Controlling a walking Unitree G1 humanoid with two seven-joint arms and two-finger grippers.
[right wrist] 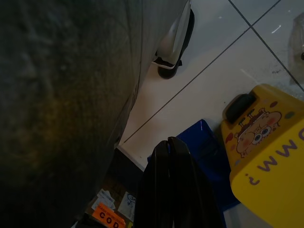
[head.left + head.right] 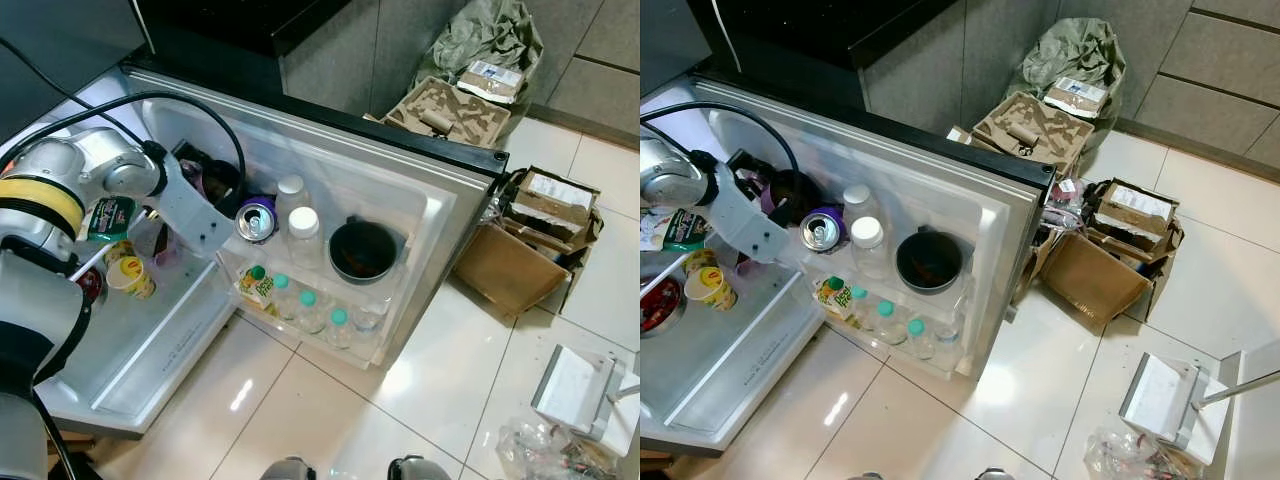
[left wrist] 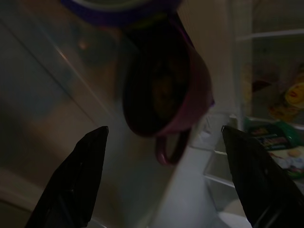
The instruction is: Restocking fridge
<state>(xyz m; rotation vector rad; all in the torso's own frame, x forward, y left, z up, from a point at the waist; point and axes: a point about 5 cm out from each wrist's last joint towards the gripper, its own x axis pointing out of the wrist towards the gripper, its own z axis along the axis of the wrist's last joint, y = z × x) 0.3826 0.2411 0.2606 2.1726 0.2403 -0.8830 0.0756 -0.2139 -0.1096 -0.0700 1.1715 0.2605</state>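
Fridge door point(image 2: 440, 215): open toward me, its white inner side facing me with two rows of shelves.
Upper door shelf: I see a purple can point(image 2: 256, 219) standing with its top toward the camera, two clear bottles with white caps point(image 2: 303, 236) just beside it, then a black bowl point(image 2: 362, 250).
Purple mug point(image 3: 166, 97): dark inside, handle visible, at the hinge end of that upper shelf beside the can; in my left wrist view it sits between the two black fingers but apart from both.
Lower door shelf: a green-and-yellow juice carton point(image 2: 257, 285) at one end, then a row of small bottles with teal caps point(image 2: 309, 309).
Left hand point(image 3: 164, 175): reached in over the upper door shelf at the mug, fingers spread wide, holding nothing.
Left arm point(image 2: 110, 170): silver, with a black cable looping over it, stretched from my left toward the door.
Fridge interior: a yellow cup point(image 2: 130, 276) and a green packet point(image 2: 110, 215) on the shelves near my arm.
Right hand point(image 1: 173, 164): hanging low by a dark surface, fingers pressed together, empty; a yellow cartoon-printed box point(image 1: 266, 156) and a blue item lie on the tiled floor point(image 1: 209, 76) near it.
Floor beyond the door: open cardboard boxes point(image 2: 530, 235), egg-tray packaging point(image 2: 450, 110) and a grey-green bag point(image 2: 485, 35).
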